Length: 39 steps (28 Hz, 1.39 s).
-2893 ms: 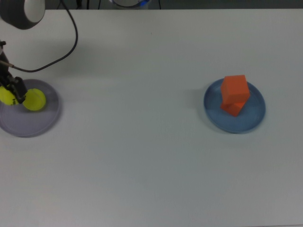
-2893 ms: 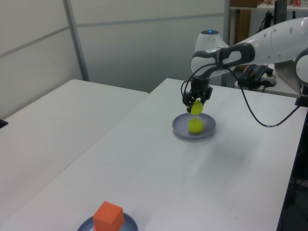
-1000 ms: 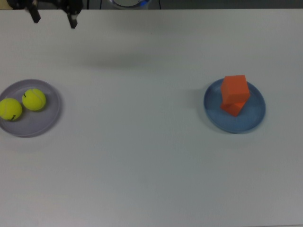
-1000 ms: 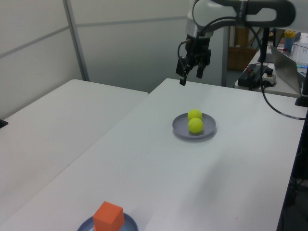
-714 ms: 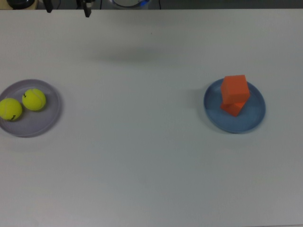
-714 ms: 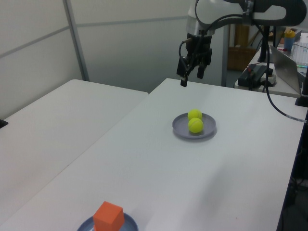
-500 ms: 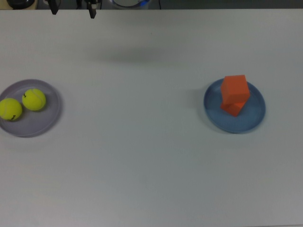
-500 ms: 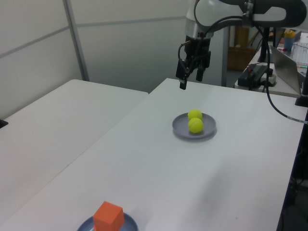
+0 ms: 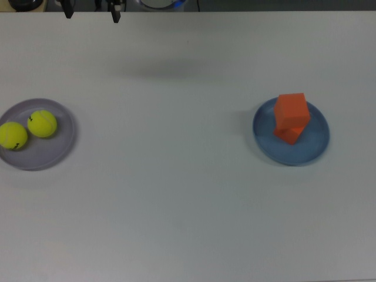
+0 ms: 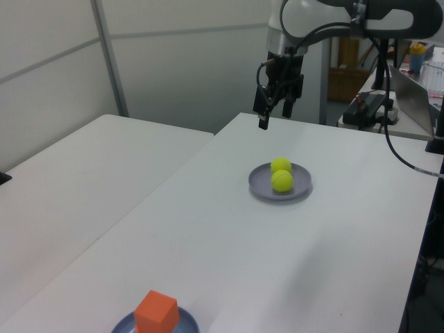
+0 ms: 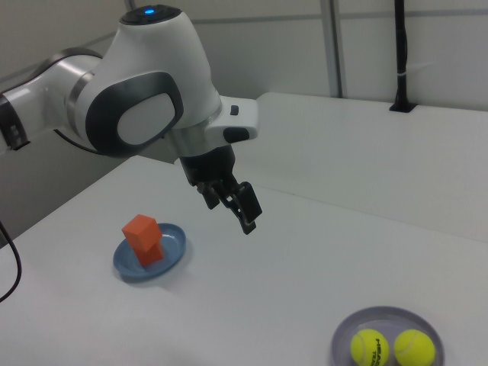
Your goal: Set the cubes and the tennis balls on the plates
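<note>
A broad white surface (image 9: 176, 194) carries everything. In the top view the lavender plate (image 9: 54, 154) sits at the surface's left edge, with both tennis balls (image 9: 42, 124) lying on it side by side and touching; each shows a small black mark. The blue plate (image 9: 311, 150) sits toward the top view's right edge, well apart from the first, and bears the two orange cubes (image 9: 292, 109), one stacked on the other with the upper one turned askew.

The gripper (image 10: 274, 113) hangs in the air above the surface's far edge in the left view, clear of both plates and holding nothing; the jaws stand wide apart. In the right view it is raised between the two plates, below the white and grey arm (image 11: 145, 84).

Around the surface, the left view shows pale grey wall panels (image 10: 187, 62) with a metal upright, a second white table (image 10: 76, 180) alongside, and a black cable (image 10: 402, 156) trailing off the left view's right edge. Clutter stands behind the arm, too small to tell.
</note>
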Tool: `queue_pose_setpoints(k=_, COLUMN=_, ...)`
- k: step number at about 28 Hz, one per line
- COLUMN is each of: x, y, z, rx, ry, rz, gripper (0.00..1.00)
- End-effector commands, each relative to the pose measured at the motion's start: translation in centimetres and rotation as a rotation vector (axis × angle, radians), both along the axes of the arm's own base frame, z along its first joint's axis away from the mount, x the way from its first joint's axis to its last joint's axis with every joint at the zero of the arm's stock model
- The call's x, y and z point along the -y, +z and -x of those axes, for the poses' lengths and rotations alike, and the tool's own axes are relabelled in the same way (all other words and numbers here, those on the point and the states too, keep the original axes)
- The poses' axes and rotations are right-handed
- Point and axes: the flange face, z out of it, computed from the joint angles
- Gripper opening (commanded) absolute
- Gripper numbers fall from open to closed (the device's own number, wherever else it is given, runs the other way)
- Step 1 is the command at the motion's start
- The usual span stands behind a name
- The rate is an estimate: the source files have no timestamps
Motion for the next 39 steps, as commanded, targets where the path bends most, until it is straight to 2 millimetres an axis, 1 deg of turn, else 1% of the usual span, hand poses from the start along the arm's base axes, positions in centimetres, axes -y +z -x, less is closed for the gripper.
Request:
queue_pose_setpoints(k=1, x=-0.1, y=0.0, z=0.9, rx=-0.019, ry=-0.016, rz=-0.025, gripper=1.00)
queue_pose_setpoints(k=21, x=0.3, y=0.0, z=0.8, rx=-0.016, ry=-0.024, rz=-0.025, gripper=1.00)
queue_pose_setpoints(k=30, x=0.5, y=-0.4, z=0.5, rx=-0.022, ry=-0.027, rz=-0.025, gripper=1.00)
queue_pose_setpoints(k=38, x=0.4, y=-0.5, z=0.7, rx=-0.026, ry=-0.037, rz=-0.035, gripper=1.00)
queue_pose_setpoints(k=39, x=0.3, y=0.0, z=-0.2, rx=0.007, ry=-0.057, rz=-0.067, gripper=1.00)
